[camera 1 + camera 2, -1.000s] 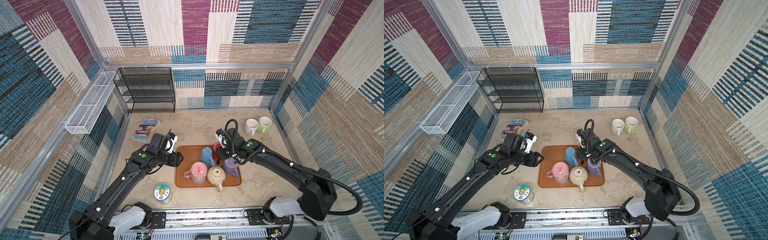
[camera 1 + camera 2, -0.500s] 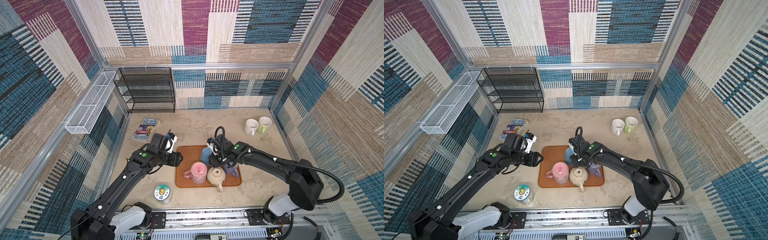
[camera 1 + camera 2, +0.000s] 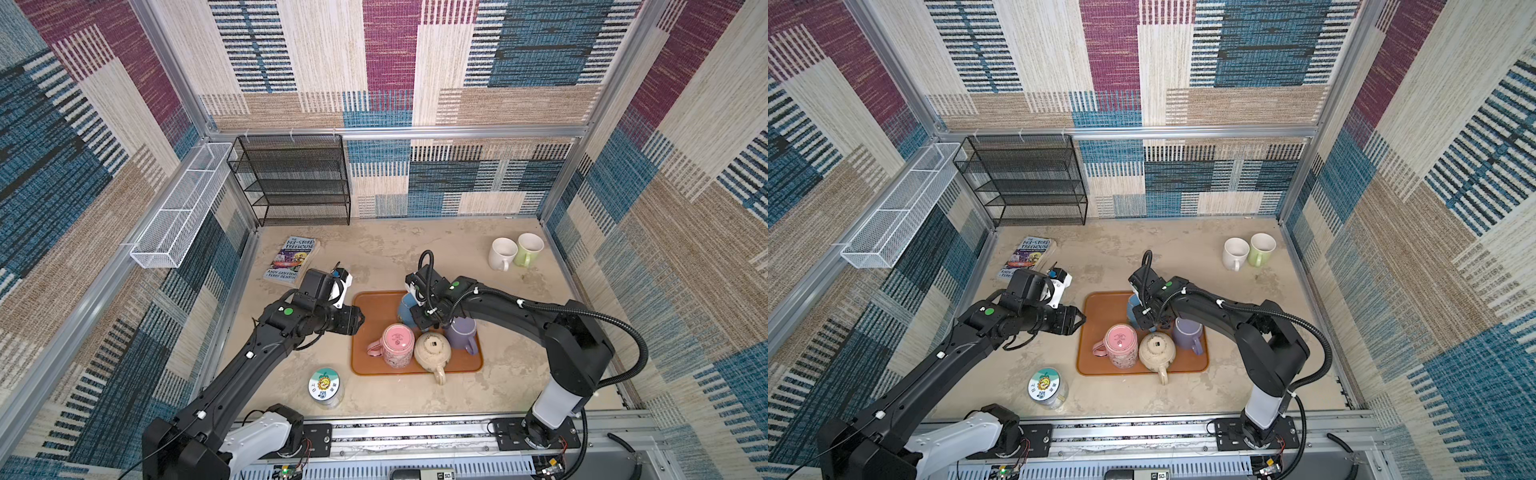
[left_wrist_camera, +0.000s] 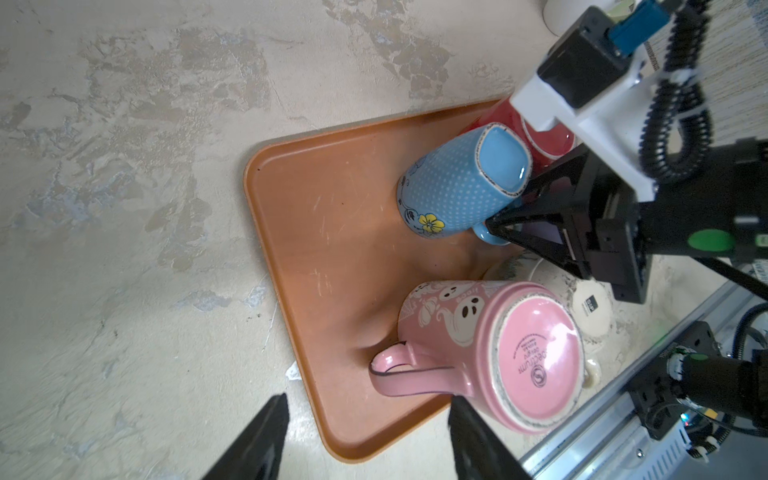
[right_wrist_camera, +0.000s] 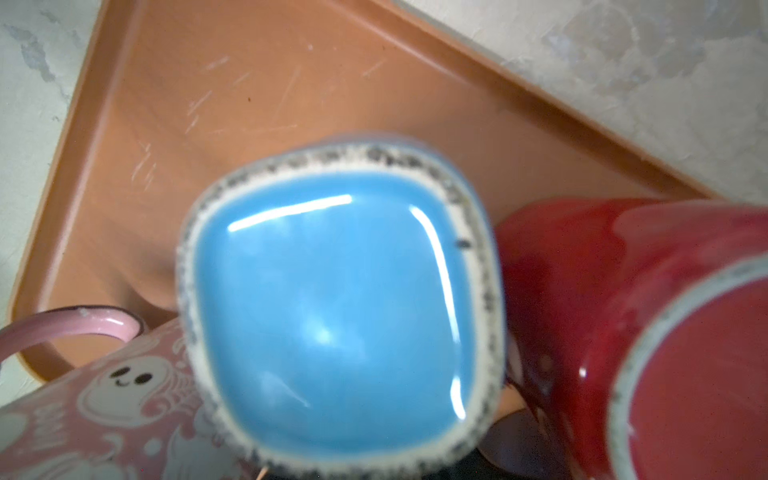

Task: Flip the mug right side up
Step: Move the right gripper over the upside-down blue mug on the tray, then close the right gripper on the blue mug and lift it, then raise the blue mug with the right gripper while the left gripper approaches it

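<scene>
The right end effector (image 4: pixel 505 226) sits at the handle of the upside-down blue mug (image 4: pixel 449 195) on the tray (image 4: pixel 332 257), grip impossible to tell; the left end effector (image 4: pixel 370 401) hangs released.

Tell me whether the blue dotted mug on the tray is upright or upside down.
Upside down: the blue mug has its glazed base and speckled foot ring facing up, opposite end on the orange tray.

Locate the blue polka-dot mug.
The blue polka-dot mug stands inverted on the orange tray's far half in a top view, beside the red mug, beyond the pink mug.
</scene>
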Motion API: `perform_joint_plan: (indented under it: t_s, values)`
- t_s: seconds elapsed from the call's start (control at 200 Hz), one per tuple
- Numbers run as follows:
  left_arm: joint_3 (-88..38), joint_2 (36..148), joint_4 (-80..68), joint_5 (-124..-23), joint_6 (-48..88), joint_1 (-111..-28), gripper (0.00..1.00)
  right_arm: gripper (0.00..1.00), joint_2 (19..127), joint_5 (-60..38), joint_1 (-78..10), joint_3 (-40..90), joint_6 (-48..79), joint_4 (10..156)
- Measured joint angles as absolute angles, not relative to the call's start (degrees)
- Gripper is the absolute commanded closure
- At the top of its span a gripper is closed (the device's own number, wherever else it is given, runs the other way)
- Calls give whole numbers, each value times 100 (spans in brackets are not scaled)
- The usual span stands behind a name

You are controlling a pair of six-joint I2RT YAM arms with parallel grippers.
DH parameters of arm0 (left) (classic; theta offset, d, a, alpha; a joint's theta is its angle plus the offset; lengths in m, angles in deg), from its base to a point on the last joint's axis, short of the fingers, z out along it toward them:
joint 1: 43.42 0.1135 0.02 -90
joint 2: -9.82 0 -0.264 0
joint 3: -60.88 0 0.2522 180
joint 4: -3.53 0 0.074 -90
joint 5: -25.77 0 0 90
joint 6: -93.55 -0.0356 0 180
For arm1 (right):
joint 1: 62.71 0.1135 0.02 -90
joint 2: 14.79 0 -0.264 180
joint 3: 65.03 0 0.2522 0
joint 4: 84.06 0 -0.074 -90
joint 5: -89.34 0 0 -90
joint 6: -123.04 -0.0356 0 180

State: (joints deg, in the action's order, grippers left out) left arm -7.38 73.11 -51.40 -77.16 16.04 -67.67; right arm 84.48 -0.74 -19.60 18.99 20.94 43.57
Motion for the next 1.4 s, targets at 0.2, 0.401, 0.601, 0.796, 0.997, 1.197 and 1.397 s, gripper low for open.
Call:
perform_joint_plan:
  t_s: [0.2,0.401,0.601,0.796,0.997,1.197,1.397]
  values:
    - [-736,7315,-5063,-7823,1595,-6680,34,92,8594,18,-1957,2090,2118,4292]
    - [-727,7322,-5011,-7932,1595,-6606,34,100,8660,44,-1957,2177,2138,4265]
    - [-716,7322,-4991,-7960,1595,-6597,34,100,8642,25,-1960,2247,2142,4154]
    - [-716,7311,-4985,-7995,1599,-6593,34,100,8343,-21,-1955,2323,2184,4158]
    - [-756,7195,-4910,-8175,1665,-6579,34,100,8010,-28,-1955,2369,2247,4209]
    - [-795,7103,-4635,-8502,1803,-6569,33,100,7597,-233,-2038,2363,2280,4366]
    - [-762,7084,-4062,-9073,2157,-6555,33,100,6959,-867,-2429,2236,2282,4805]
